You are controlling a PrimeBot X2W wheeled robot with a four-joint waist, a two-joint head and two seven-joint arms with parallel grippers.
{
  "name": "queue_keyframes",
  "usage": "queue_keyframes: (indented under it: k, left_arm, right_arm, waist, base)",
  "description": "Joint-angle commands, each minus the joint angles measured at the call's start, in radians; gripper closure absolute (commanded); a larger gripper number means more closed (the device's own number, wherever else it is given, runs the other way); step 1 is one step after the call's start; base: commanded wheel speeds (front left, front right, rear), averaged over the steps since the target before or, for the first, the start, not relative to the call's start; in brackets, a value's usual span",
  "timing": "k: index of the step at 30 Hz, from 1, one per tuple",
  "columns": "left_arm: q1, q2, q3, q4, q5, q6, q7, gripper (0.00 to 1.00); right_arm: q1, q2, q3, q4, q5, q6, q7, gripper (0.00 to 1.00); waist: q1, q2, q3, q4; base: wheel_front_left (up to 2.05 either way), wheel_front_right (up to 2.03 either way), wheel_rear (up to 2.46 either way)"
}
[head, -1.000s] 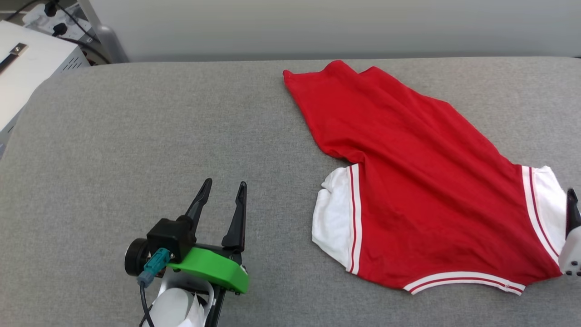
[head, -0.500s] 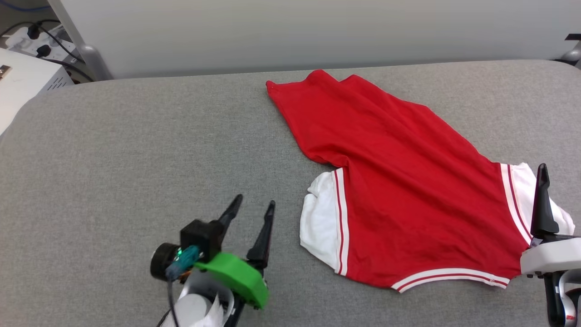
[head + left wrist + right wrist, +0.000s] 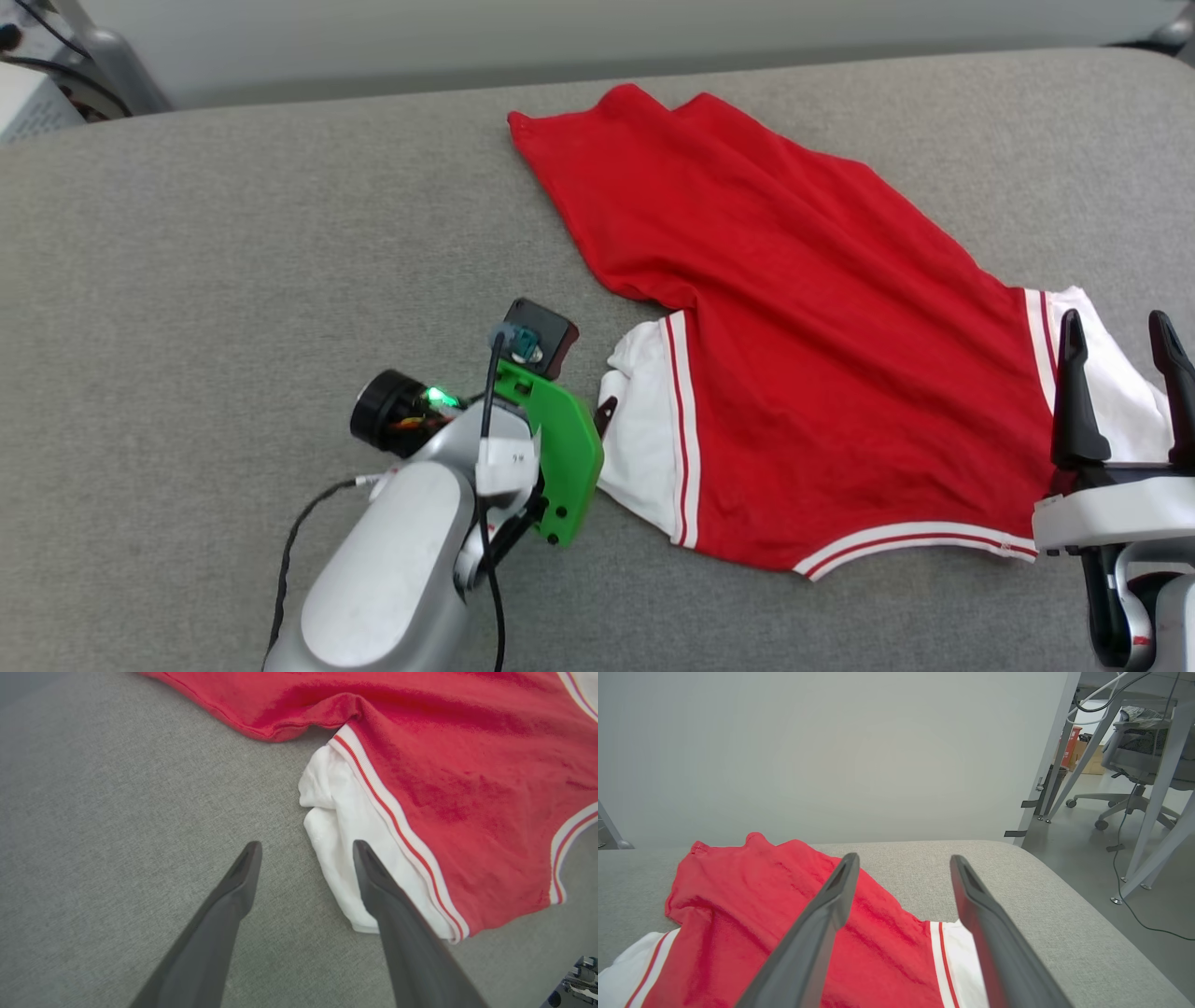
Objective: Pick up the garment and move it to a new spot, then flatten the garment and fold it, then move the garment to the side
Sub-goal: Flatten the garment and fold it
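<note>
Both grippers stand wide open and hold nothing. The left gripper [image 3: 307, 843] points down at the bench [image 3: 233, 243] beside the garment [image 3: 794, 327]. One of its fingers is over bare grey cloth, and the other is over the edge of the bunched white sleeve [image 3: 334, 826]. The right gripper [image 3: 1117, 322] is at the other white sleeve [image 3: 1116, 383], which lies low between its fingers. From there the red body stretches away ahead of it and across toward the left gripper, lying skewed and rumpled with a plain red face up.

The step in hand looks like the first pick-up. To do it well, each gripper should come down until one finger can slide under the cloth. Each should then bite near the striped seam rather than on loose white folds, so the hold takes both layers. The two arms should lift together and evenly, so the shirt hangs square rather than twisting. No container has a part in this step.
</note>
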Motion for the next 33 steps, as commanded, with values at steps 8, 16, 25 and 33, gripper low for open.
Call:
queue_keyframes:
  k: [8, 16, 25, 33]
  left_arm:
    - [-0.091, 0.017, -0.016, 0.083, 0.015, 0.005, 0.047, 0.0]
    - [-0.117, 0.046, -0.046, 0.179, 0.047, 0.004, 0.043, 0.0]
    - [-0.084, 0.051, -0.032, 0.24, 0.006, 0.018, -0.025, 1.0]
    - [-0.008, 0.063, 0.076, 0.183, -0.064, 0.069, -0.211, 1.0]
  right_arm:
    - [-0.04, -0.001, 0.015, 0.041, 0.023, -0.001, -0.033, 0.0]
    - [-0.059, -0.001, 0.013, 0.087, 0.024, -0.001, -0.055, 0.0]
    - [-0.066, -0.001, 0.002, 0.112, 0.004, -0.001, -0.062, 0.0]
    - [-0.042, -0.001, -0.012, 0.108, -0.018, -0.001, -0.034, 0.0]
  waist:
    - [0.0, 0.0105, 0.095, -0.069]
    - [0.0, 0.0105, 0.107, -0.083]
    - [0.0, 0.0105, 0.068, -0.051]
    - [0.0, 0.0105, -0.018, 0.027]
  base:
    - [0.0, 0.0, 0.0]
    - [0.0, 0.0, 0.0]
    - [0.0, 0.0, 0.0]
    - [0.0, 0.0, 0.0]
